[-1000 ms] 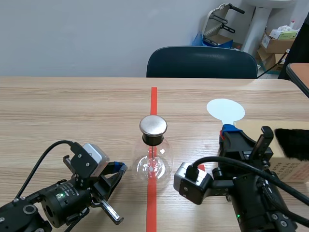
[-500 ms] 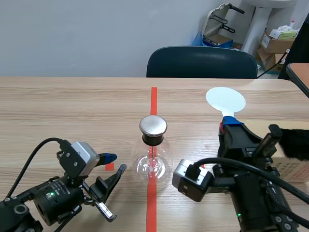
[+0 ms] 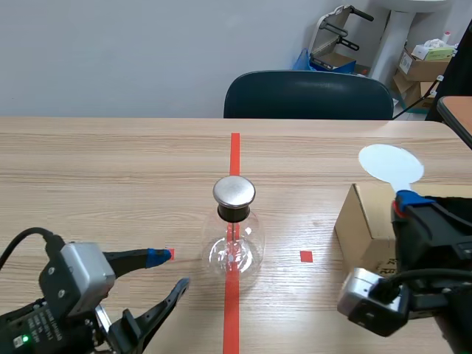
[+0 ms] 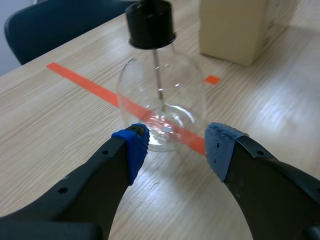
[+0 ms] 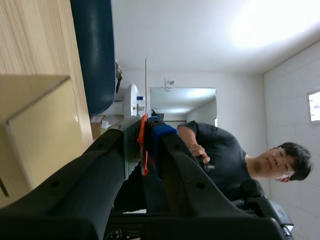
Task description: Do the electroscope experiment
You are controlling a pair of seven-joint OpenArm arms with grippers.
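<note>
Table (image 3: 110, 158): light wood.
Glass flask (image 3: 234, 247): stood upright on the tape line (image 3: 234, 151).
Cardboard box (image 3: 363, 221): placed to its right.

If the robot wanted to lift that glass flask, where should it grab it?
Probably the black neck, just under the metal cap, coming from the left, where the open left hand faces the flask. The neck is narrow and straight; the round bulb looks wide and slippery, and the cap would stop slipping.
</note>
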